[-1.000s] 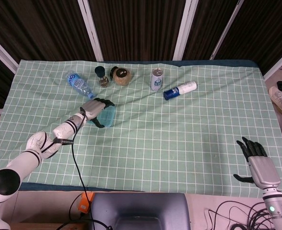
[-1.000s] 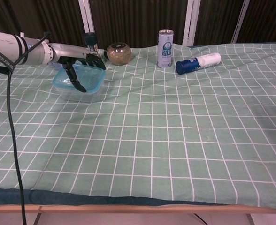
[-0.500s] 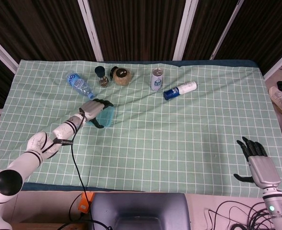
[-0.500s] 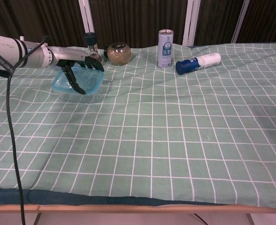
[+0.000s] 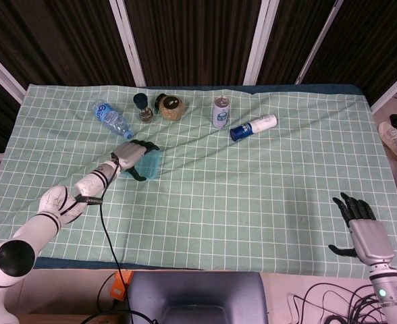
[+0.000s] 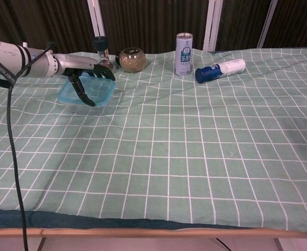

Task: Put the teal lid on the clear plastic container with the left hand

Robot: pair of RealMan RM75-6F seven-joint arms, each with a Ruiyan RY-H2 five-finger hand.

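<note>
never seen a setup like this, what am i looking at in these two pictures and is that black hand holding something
It is a two-armed robot with human-like hands at a table with a green checked cloth. One picture looks down from its head, the other looks forward from its chest. The left hand lies over the teal lid on the clear plastic container; whether it grips the lid I cannot tell. The right hand hovers spread at the table's near edge, holding nothing. Farther back are a water bottle, a round jar, a can and a blue-capped bottle on its side.

Probably a robotics lab: a tabletop [image 5: 266, 196] under green checked cloth, dark curtains [image 5: 185, 34] behind, loose cables [image 5: 333, 297] trailing at the near edge.
</note>
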